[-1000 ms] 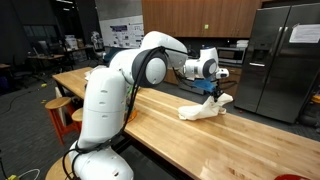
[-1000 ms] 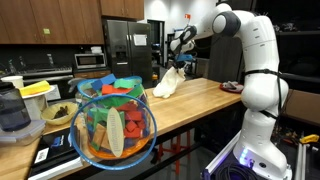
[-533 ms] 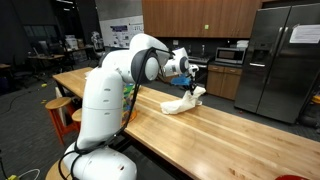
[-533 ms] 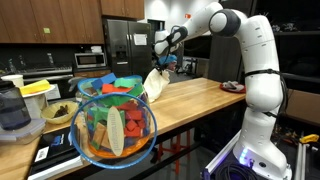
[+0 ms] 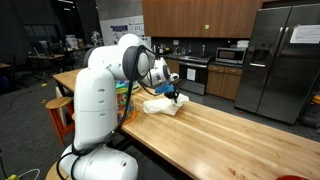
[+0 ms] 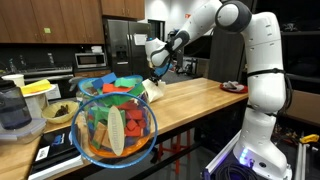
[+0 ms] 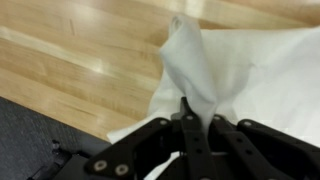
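A white cloth (image 5: 160,104) lies on the wooden countertop (image 5: 230,135), near the middle. My gripper (image 5: 174,93) is shut on a pinched fold of the white cloth (image 7: 195,75), which rises in a peak from between the black fingers (image 7: 192,125) in the wrist view. The rest of the cloth spreads flat to the right in that view. In an exterior view the gripper (image 6: 157,71) hangs the cloth (image 6: 152,88) just over the counter's middle, behind a mesh basket.
A mesh basket of colourful items (image 6: 113,125) stands close to the camera, with a yellow container (image 6: 35,90) and a blender jar (image 6: 12,112) beside it. A steel refrigerator (image 5: 278,60) is behind the counter. A small dark object (image 6: 232,87) lies on the countertop (image 6: 200,100).
The arm has swung along the counter toward its base end, dragging the white cloth with it. The grip on the cloth has stayed shut.
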Controlling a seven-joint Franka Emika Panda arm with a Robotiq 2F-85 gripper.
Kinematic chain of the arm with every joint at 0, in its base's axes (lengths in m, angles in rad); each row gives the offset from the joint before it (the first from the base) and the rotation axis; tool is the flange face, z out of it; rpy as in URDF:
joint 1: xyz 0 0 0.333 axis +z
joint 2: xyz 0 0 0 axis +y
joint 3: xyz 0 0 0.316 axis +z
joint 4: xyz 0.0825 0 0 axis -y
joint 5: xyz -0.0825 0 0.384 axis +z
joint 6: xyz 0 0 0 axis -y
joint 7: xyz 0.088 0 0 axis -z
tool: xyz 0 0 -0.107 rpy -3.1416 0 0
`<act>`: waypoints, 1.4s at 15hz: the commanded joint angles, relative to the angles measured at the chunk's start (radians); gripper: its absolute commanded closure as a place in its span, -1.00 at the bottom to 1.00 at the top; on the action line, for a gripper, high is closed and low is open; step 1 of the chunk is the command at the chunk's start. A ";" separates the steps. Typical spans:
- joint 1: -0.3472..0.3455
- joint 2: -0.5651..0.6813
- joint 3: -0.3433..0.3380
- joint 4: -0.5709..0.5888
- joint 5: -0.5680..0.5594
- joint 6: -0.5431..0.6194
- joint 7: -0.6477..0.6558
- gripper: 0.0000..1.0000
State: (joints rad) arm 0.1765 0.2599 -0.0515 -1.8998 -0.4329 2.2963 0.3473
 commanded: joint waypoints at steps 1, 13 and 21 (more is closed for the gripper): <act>-0.042 -0.119 -0.021 -0.253 -0.079 0.058 0.003 0.97; -0.407 -0.181 -0.240 -0.462 0.177 0.208 -0.095 0.97; -0.425 -0.063 -0.215 -0.025 0.394 0.046 -0.124 0.97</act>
State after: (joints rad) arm -0.2704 0.1216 -0.2950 -2.1101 -0.0833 2.4246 0.2097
